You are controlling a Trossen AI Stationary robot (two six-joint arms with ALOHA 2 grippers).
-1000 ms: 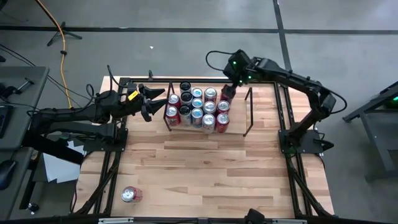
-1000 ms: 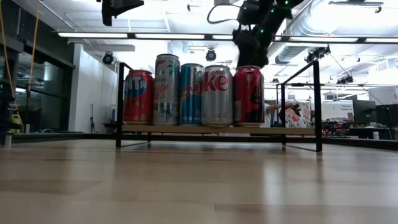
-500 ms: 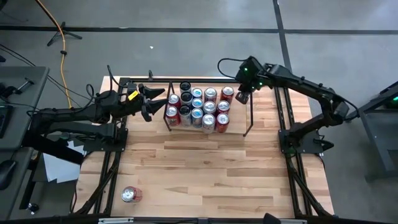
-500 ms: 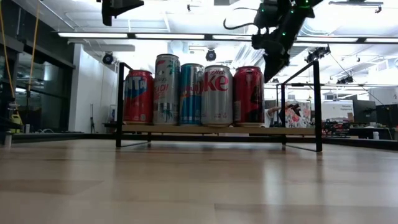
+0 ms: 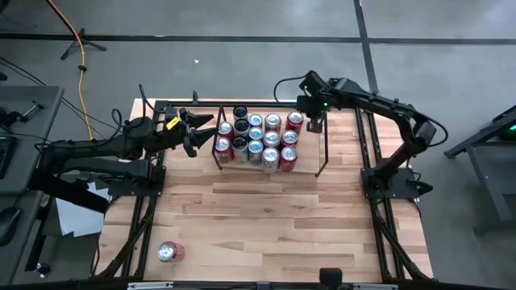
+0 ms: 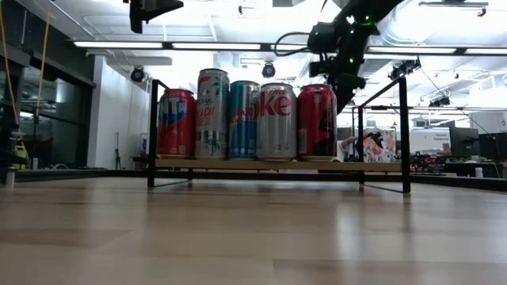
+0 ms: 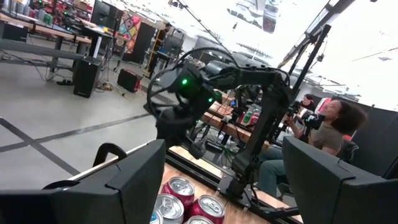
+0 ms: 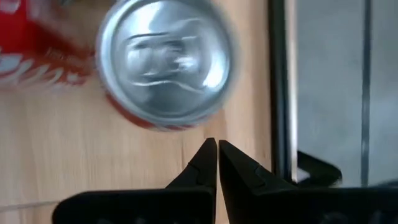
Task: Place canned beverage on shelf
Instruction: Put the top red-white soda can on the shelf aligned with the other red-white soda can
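from my overhead feed, starting at the left, i see the left arm waiting at the table's left edge, its left gripper [image 5: 206, 132] pointing toward the shelf with its fingers spread apart and nothing between them. near the front left corner of the wooden table [image 5: 266, 217] a lone red can [image 5: 168, 252] lies on its side, well apart from everything else. moving right, the shelf [image 5: 325, 145] stands at the back of the table, and a cluster of upright cans [image 5: 256, 138] fills its left portion; i count about 13 tops from above, in red, silver and blue, with 3 dark tops in a column from back to front. from the table-level camera the front row reads as 5 cans side by side on the see-through top, from a red one on the left to a red one on the right. the right part of the shelf is bare. at the back right corner of the cluster stands a red can with a silver top [image 5: 294, 121], and the right gripper [image 5: 315, 125] hovers just beside it, above the shelf and apart from the can. in the right wrist camera its 2 dark fingers [image 8: 202, 163] are pressed together with nothing between them, the can's top just ahead of the tips. in the left wrist camera a person sits in the room behind the right arm.
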